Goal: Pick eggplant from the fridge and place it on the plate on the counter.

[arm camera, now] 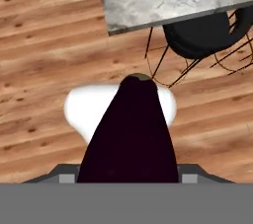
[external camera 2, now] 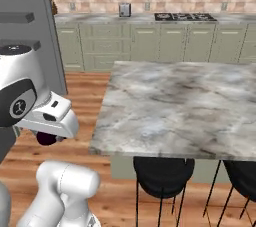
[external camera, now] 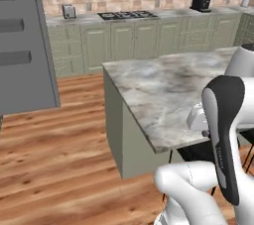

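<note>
In the hand view the dark purple eggplant [arm camera: 129,129] fills the space between the fingers of my gripper [arm camera: 128,177], which is shut on it, pointing down at the wooden floor. The right base view shows the eggplant [external camera 2: 46,139] as a dark blob under my white hand, low at the left, in front of the island's corner. The grey fridge [external camera: 25,40] stands at the left, its door [external camera 2: 30,26] with dark shelf slots turned toward me. The marbled counter [external camera: 89,18] runs along the brick back wall. The plate is out of view.
A large marble island [external camera: 163,90] stands close on the right, with black stools [external camera 2: 162,171] at its near edge. On the back counter are a stovetop [external camera: 126,15], a toaster [external camera: 68,11] and a black coffee machine [external camera: 201,1]. Wooden floor [external camera: 59,144] lies open between fridge and island.
</note>
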Available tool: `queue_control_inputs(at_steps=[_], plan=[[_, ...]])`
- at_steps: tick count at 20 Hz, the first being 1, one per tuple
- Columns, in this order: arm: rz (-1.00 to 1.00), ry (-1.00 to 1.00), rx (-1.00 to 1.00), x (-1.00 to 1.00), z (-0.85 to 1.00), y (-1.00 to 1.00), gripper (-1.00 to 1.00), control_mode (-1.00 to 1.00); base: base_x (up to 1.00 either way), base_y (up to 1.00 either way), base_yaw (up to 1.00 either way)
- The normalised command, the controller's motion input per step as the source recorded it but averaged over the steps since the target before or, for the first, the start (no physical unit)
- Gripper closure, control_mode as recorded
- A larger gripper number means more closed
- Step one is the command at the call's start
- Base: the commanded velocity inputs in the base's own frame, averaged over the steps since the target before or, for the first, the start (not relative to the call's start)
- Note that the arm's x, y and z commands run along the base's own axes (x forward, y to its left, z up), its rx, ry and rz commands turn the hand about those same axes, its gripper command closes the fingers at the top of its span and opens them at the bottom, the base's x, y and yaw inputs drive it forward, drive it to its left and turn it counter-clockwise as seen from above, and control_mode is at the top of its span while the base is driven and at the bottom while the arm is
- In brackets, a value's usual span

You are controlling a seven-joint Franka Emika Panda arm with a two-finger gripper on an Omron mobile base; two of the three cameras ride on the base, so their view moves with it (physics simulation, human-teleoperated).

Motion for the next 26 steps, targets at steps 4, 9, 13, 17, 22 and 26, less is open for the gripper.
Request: queue_control_inputs(at_steps=[4, 9, 13, 17, 22, 26], plan=[[0.0, 0.0, 0.0, 0.0, 0.0, 0.0, 1.0, 1.0, -0.39, -1.0, 0.0], [0.0, 0.0, 0.0, 0.0, 0.0, 0.0, 1.0, 1.0, -0.38, -1.0, 0.0], [0.0, 0.0, 0.0, 0.0, 0.0, 0.0, 1.0, 1.0, -0.26, -1.0, 0.0], [0.0, 0.0, 0.0, 0.0, 0.0, 0.0, 1.0, 1.0, -0.14, -1.0, 0.0], [0.0, 0.0, 0.0, 0.0, 0.0, 0.0, 1.0, 1.0, 0.0, -1.0, 0.0], [0.0, 0.0, 0.0, 0.0, 0.0, 0.0, 1.0, 1.0, 0.0, -1.0, 0.01]])
